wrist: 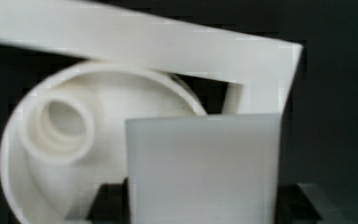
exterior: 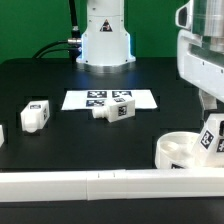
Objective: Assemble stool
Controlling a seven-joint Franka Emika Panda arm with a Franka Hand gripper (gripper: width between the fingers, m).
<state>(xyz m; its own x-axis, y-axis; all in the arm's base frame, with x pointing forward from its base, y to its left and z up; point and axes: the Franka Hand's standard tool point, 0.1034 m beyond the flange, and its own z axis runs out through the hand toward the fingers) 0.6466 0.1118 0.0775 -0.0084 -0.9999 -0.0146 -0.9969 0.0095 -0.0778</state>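
Observation:
My gripper (exterior: 208,118) is at the exterior view's right, shut on a white stool leg (exterior: 213,139) with a black-and-white tag. It holds the leg just over the round white seat (exterior: 180,152), which lies against the rail. In the wrist view the held leg (wrist: 202,160) fills the space between the dark fingers (wrist: 108,200) of the gripper (wrist: 208,208). The seat (wrist: 78,125) with a round socket lies behind it. A second leg (exterior: 115,109) lies on the marker board's front edge. A third leg (exterior: 36,115) lies at the left.
The marker board (exterior: 92,98) lies at the table's middle. A long white rail (exterior: 90,184) runs along the front edge and shows as a corner in the wrist view (wrist: 176,40). The robot base (exterior: 105,40) stands at the back. Another white part (exterior: 1,133) shows at the far left edge.

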